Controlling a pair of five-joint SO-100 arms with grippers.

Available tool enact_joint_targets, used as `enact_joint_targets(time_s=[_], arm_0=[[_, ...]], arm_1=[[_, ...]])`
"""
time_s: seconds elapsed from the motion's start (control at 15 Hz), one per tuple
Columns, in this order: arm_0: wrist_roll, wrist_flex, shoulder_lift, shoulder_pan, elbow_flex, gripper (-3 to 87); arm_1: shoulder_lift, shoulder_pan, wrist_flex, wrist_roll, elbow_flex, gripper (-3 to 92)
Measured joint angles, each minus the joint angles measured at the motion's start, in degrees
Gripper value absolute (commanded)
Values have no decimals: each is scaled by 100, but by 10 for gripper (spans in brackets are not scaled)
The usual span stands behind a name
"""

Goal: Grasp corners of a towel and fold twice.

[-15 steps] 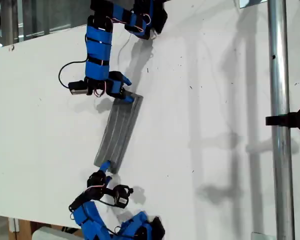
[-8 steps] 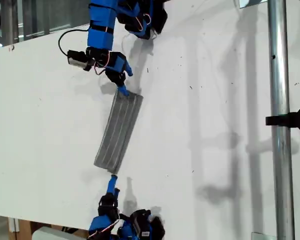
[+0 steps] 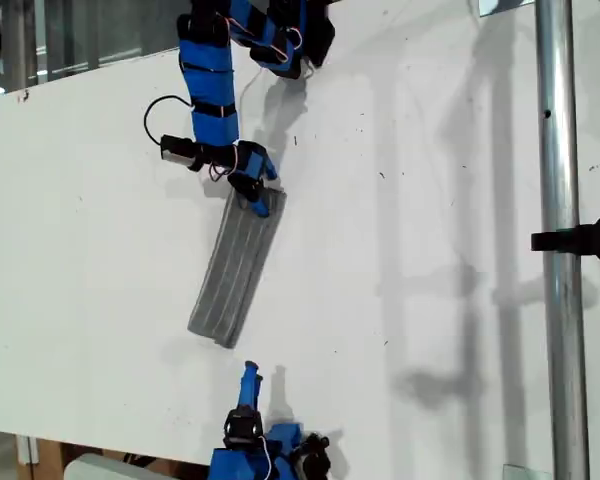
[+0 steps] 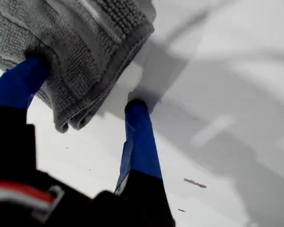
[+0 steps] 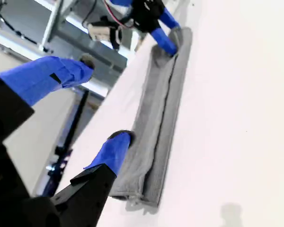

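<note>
The grey striped towel lies on the white table, folded into a long narrow strip. My first gripper stands open over the strip's end nearest the exterior view's top. In the first wrist view that gripper has one finger pressing on the towel and the other finger on bare table beside a folded corner. My second gripper is open and apart from the strip's other end. The second wrist view shows its fingers spread short of the towel.
A metal pole with a black clamp runs down the exterior view's right. A black cable loops beside the first arm. The table's edge runs along the exterior view's lower left, by the second arm's base.
My first gripper rose off the towel's end, then came back down onto it. My second gripper let go of the other end and drew back toward the exterior view's bottom edge.
</note>
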Motion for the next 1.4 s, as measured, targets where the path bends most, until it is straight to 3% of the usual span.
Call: enact_joint_targets(time_s=[0.07,0.27,0.53,0.8,1.0,1.07,1.13,1.2,1.4], arm_0=[[-26,0,132,9,97,233],[-35,18,255,44,123,221],[-53,26,325,176,123,213],[-53,26,325,299,176,210],[-53,26,325,308,220,208],[-53,26,325,334,220,207],[-70,26,325,360,220,207],[-88,26,325,378,220,207],[-88,26,325,378,246,207]], arm_1=[[-35,18,-167,0,-26,324],[-114,299,-694,-246,-114,47],[-35,668,-475,-958,-123,-2],[993,281,2452,-1099,-105,-2],[1687,-782,5080,-105,-79,-2],[2083,-940,5344,70,-105,-2],[2663,-993,5326,88,-123,-2],[3322,-993,4781,-18,-70,-2],[4254,-580,2531,-413,650,-2]])
